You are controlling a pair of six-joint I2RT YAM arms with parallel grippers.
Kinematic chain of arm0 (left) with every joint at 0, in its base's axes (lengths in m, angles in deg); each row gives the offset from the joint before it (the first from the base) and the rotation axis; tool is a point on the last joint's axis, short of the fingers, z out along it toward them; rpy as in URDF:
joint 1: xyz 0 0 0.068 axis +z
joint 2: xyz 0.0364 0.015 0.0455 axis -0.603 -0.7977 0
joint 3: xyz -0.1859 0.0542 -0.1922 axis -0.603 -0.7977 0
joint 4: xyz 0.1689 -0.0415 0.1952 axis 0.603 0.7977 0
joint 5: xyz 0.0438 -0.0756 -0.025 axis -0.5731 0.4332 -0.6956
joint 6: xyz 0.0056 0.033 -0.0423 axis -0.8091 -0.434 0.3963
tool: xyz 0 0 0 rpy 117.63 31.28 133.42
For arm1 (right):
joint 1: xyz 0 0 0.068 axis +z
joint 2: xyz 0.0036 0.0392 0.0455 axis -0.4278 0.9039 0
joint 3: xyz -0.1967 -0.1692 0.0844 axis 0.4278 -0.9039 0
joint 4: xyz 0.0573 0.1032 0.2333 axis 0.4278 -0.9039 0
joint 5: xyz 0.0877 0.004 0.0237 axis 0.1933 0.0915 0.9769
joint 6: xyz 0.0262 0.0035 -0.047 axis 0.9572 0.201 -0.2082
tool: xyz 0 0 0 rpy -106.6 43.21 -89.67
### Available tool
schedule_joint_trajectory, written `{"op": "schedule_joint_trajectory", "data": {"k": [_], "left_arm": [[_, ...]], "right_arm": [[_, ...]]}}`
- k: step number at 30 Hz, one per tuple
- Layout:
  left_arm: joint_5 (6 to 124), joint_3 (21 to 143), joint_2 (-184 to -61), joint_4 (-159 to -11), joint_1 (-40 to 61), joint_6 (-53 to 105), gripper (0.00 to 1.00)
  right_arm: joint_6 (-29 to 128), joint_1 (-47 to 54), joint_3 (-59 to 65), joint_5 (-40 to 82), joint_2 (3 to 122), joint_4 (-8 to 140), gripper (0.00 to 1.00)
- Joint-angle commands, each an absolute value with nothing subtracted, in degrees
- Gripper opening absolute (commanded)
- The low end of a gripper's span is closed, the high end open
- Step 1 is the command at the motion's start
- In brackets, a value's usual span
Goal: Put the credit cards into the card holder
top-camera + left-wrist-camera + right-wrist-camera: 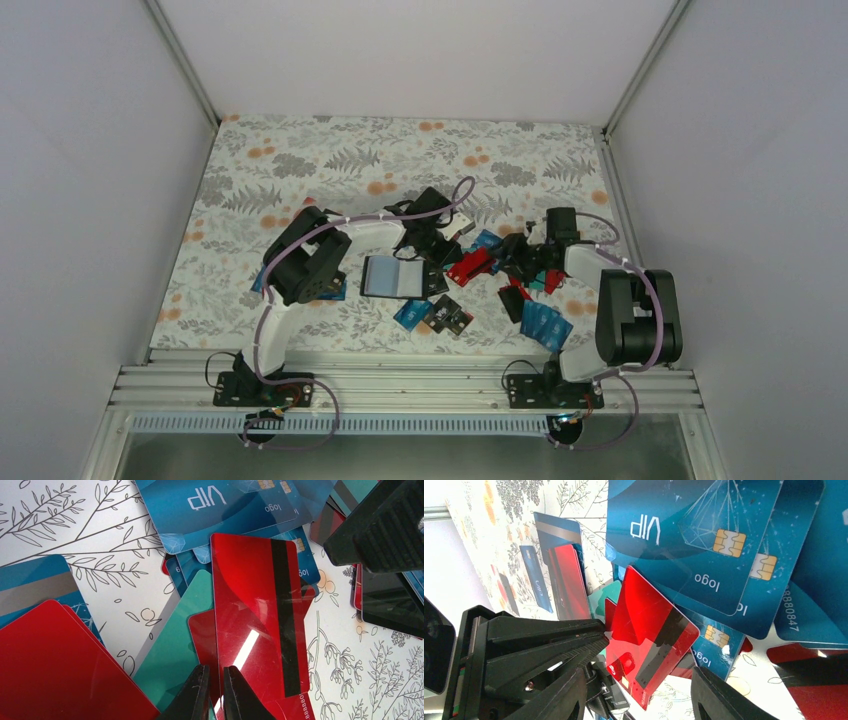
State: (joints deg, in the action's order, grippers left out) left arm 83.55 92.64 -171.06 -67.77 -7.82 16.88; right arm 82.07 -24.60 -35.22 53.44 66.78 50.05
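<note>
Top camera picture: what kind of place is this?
Probably a robot lab booth: plain white walls box in a flowery tablecloth, two robot arms are bolted to a metal rail, and credit cards lie scattered.

Two white-shelled arms point(268, 335), boxy black joint housings point(305, 262). Thin lilac cable point(462, 195) loops along each. Black base plates point(238, 388). Tapered black fingers point(197, 695), ribbed pads point(387, 535).

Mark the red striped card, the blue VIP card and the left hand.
red striped card point(240, 605), left wrist view, on its glossy red face.
blue VIP card point(215, 520), left wrist view, beneath the white lettering.
left hand point(216, 672), left wrist view, midway between its fingertips.
</note>
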Motion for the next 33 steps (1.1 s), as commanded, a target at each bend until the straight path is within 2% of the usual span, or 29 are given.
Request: {"op": "schedule_joint_trajectory", "data": {"k": [1,18,33], "left_arm": [[81.92,90.50,-171.48,-65.86,-8.35,17.14,0.09],[83.58,91.28,-172.59,-65.87,-8.62,16.94,0.08],[86.87,93.01,-174.84,-65.79,-8.88,16.76,0.08]], "right_arm": [[80.57,-24.36,-34.11,51.93,67.34,49.44,0.54],[79.97,-24.28,-35.65,55.08,74.20,57.59,0.51],[78.93,-24.29,-38.18,64.43,75.56,65.03,0.45]]}}
